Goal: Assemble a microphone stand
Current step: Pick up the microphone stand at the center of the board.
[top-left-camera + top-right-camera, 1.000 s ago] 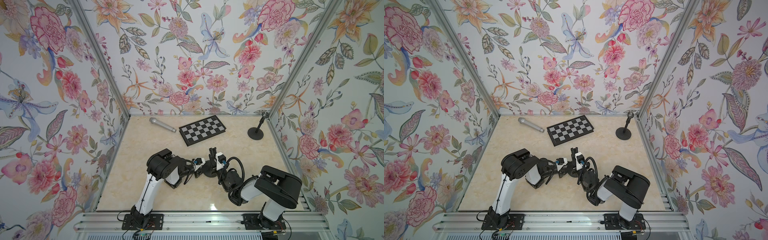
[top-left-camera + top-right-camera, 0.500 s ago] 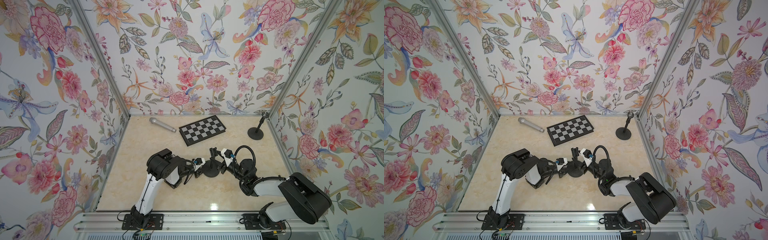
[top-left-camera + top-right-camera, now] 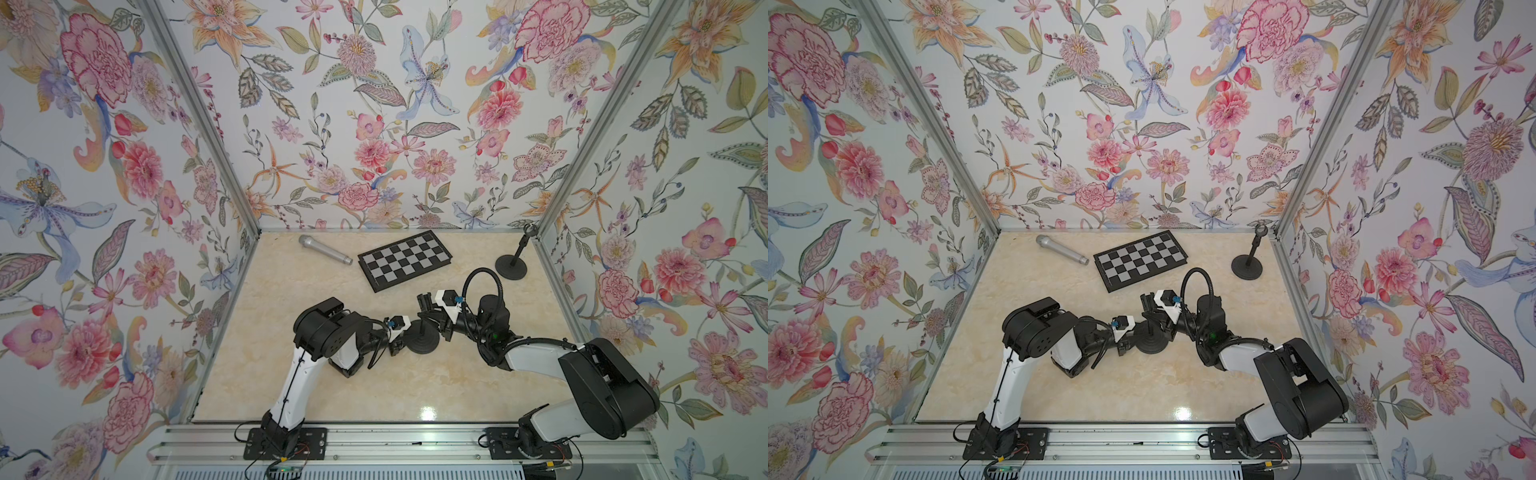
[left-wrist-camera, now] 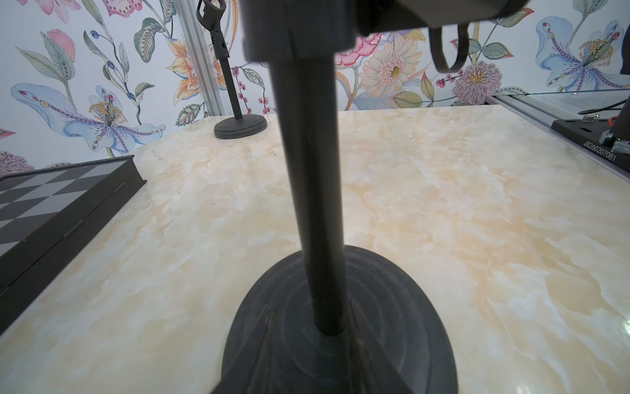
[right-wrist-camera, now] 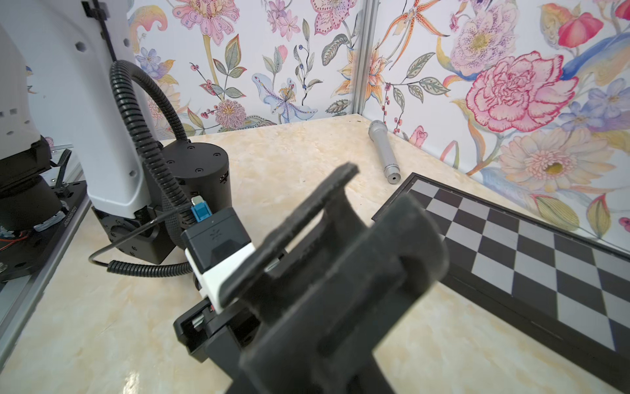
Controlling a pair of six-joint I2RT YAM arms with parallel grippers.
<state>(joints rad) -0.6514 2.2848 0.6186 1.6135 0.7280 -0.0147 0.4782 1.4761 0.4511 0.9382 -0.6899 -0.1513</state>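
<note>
A black stand stands upright mid-table: round base (image 3: 424,343) (image 3: 1152,343) (image 4: 381,317) with a thin pole (image 4: 312,191) rising from its middle. My left gripper (image 3: 402,337) (image 4: 313,378) is low at the base, part open. On top of the pole sits the black microphone clip (image 5: 344,259) (image 3: 424,300). My right gripper (image 3: 430,309) (image 5: 317,361) is shut on that clip from the right. A silver microphone (image 3: 325,249) (image 5: 383,150) lies at the back left.
A second black stand with its clip (image 3: 513,259) (image 4: 235,119) is in the back right corner. A folded chessboard (image 3: 405,260) (image 5: 531,259) (image 4: 51,204) lies at the back centre, just behind the grippers. Flowered walls close three sides; a metal rail (image 3: 415,446) runs along the front.
The right arm's body has swung out to the right while its gripper stayed at the top of the pole. That gripper opened and has shut on the clip again. The left arm has not moved.
</note>
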